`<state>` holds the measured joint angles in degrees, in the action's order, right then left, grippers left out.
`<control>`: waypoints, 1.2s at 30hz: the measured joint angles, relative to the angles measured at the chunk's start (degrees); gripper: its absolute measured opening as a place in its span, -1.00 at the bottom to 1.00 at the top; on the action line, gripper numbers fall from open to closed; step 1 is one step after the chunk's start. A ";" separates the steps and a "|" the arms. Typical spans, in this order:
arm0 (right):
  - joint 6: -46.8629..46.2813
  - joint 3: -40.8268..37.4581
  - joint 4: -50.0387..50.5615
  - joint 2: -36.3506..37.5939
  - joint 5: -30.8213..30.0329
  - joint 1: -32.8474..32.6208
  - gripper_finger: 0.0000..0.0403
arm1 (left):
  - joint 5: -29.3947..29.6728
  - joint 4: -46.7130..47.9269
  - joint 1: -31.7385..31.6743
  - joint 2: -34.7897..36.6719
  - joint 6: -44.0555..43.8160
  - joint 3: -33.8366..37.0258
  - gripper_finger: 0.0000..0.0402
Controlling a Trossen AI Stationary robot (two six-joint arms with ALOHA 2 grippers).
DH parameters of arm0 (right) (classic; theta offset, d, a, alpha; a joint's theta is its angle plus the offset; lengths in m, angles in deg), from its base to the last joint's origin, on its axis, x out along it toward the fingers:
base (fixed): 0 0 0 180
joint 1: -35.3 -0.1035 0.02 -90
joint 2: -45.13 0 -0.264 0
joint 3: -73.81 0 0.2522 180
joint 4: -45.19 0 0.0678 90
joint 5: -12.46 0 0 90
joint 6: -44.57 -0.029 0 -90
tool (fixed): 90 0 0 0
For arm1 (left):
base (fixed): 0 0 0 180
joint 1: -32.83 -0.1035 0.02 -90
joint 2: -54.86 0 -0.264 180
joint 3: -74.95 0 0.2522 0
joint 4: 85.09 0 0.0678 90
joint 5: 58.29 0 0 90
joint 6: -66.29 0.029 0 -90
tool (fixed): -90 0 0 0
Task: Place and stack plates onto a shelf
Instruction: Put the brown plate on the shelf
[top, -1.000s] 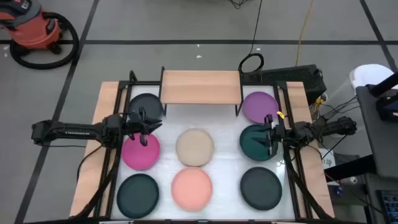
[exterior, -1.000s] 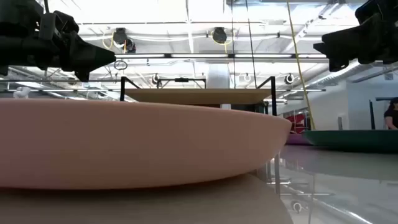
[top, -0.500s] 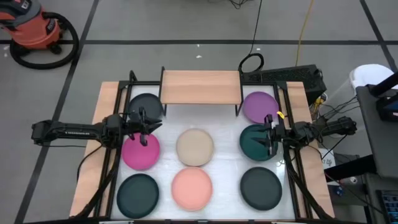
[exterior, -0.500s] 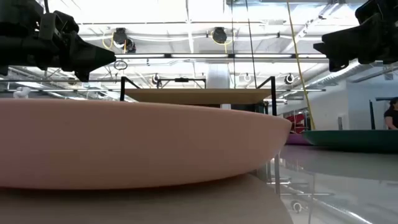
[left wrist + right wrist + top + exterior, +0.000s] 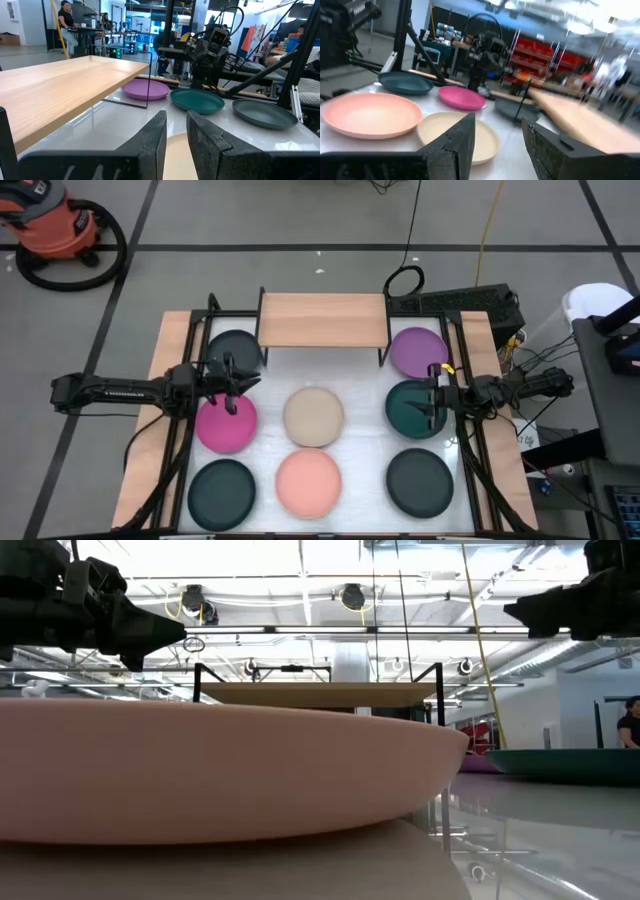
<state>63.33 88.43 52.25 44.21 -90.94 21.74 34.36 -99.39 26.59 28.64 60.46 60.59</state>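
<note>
Left gripper (image 5: 231, 387), narrowly parted, empty, over magenta plate (image 5: 226, 423) upper rim, left-centre | right gripper (image 5: 432, 396), narrowly parted, empty, over teal plate (image 5: 414, 408), right-centre | shelf (image 5: 323, 319) bare, top-centre, up-frame and inward of both; left arm nearer.

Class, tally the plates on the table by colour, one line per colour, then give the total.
Black/charcoal: 1
Purple: 1
Magenta: 1
Beige: 1
Dark teal green: 3
Salmon pink: 1
Total: 8 plates, none on the shelf.
</note>
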 joint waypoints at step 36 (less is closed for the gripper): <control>8.99 5.17 -26.71 -4.96 -3.76 0.02 -0.29 | 0.00 -0.01 0.01 0.00 0.01 0.00 -0.61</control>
<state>72.31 93.61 25.53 39.25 -94.70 21.76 34.36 -99.40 26.60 28.63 60.47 60.59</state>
